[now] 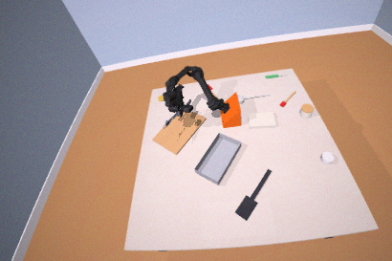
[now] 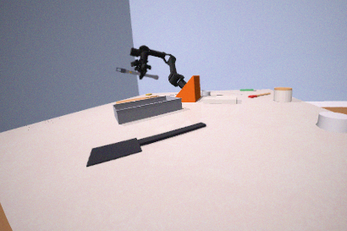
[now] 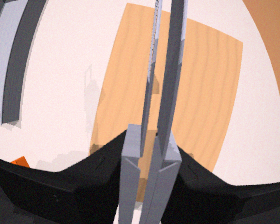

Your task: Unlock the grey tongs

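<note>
The grey tongs (image 2: 151, 76) (image 3: 173, 67) are held in the air, above the wooden board (image 1: 167, 140) (image 3: 211, 85). My gripper (image 2: 142, 75) (image 3: 143, 137) is shut on them. In the exterior view the tongs lie close to level, with the right end slightly lower. In the wrist view their two arms run side by side up the picture with a narrow gap between them; the far ends are cut off, so whether they are locked cannot be told. The roasting tin (image 1: 220, 158) (image 2: 148, 110) stands empty to the right of the board in the top view.
An orange wedge (image 1: 231, 116) (image 2: 194, 90) stands by the arm's base. A white block (image 1: 263, 119) lies beside it. A black spatula (image 1: 247, 206) (image 2: 116, 151) lies in front of the tin. A jar (image 1: 306, 111) and a white round object (image 1: 327, 157) stand at the right.
</note>
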Available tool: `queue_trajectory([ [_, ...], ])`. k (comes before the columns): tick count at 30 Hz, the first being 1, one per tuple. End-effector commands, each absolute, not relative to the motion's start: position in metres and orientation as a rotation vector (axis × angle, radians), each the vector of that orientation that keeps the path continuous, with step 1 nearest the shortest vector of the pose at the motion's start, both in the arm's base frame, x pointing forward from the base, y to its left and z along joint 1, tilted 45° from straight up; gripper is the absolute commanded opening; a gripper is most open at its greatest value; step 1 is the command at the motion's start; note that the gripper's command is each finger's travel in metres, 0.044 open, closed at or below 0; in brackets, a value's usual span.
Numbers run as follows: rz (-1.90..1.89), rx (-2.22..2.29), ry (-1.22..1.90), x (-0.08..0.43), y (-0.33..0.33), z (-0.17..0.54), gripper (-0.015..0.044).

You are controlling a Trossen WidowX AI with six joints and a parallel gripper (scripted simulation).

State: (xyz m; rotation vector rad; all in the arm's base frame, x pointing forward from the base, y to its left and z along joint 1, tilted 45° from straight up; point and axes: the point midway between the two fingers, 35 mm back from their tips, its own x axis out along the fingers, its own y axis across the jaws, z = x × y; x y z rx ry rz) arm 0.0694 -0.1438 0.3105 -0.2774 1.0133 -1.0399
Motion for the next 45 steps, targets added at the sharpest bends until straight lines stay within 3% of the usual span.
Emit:
queue_trajectory([
  [1, -1.025, -0.344, 0.921, 0.067, -0.140, 0.314, -0.0150],
  [45, -0.963, -0.526, 0.348, 0.049, -0.135, 0.295, -0.0150],
])
